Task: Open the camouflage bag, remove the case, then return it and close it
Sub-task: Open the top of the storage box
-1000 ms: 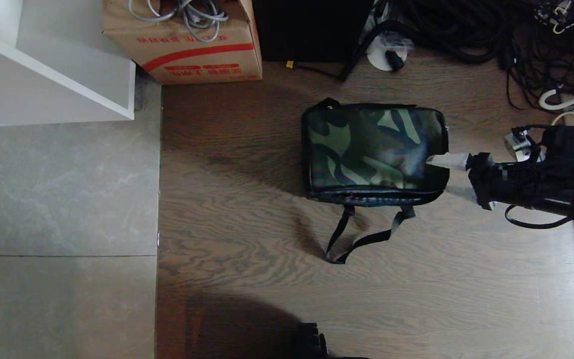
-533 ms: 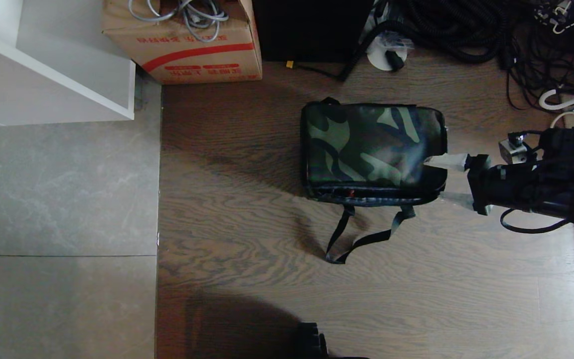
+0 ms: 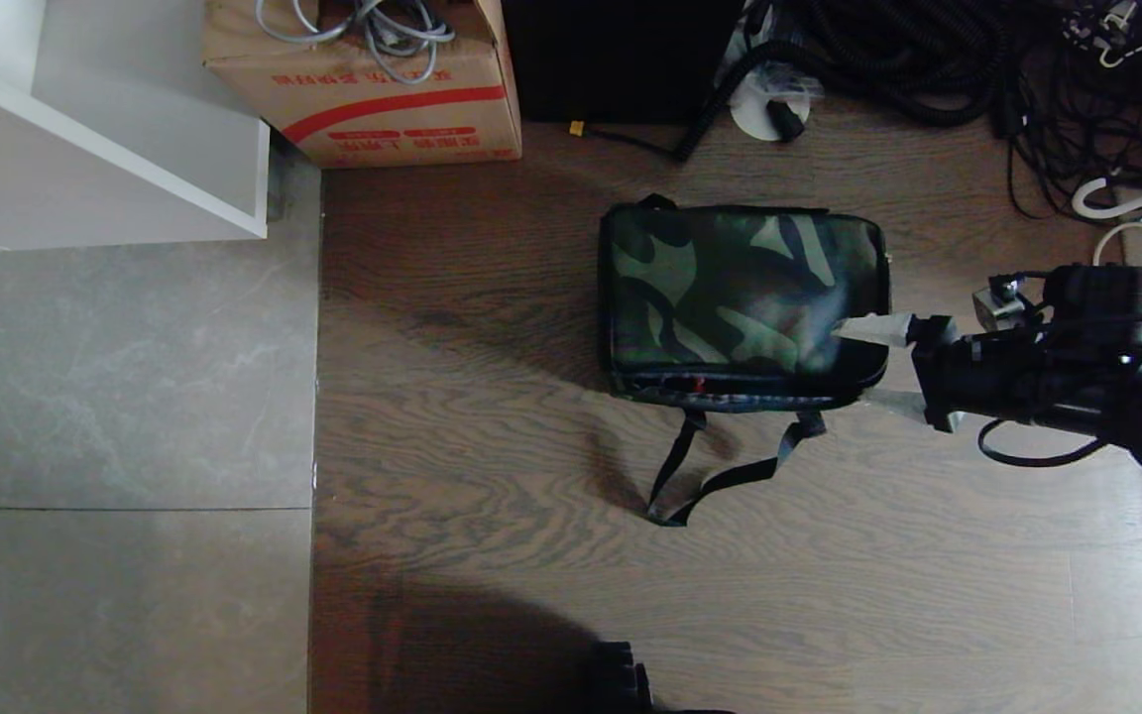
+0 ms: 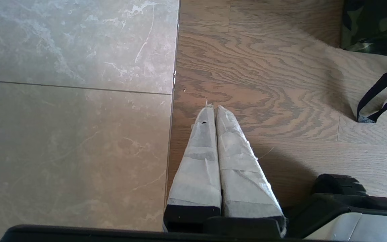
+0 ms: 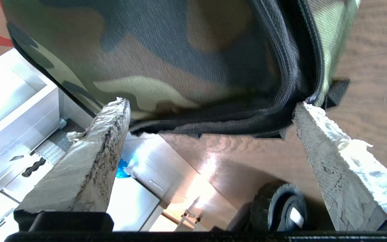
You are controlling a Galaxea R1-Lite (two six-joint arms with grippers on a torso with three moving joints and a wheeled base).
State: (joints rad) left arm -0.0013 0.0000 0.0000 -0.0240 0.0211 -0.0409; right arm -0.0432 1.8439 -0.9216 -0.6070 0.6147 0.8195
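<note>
On the wood-plank floor, beside grey tiles, the camouflage bag is lying unzipped, its black straps trailing toward the near side. The right gripper is reaching in from the right with its fingers spread wide, straddling the bag's right end and gripping nothing. Farther out, a cardboard box is holding grey cables at far left, while the left gripper is hanging over the floor, fingers pressed together and empty.
</note>
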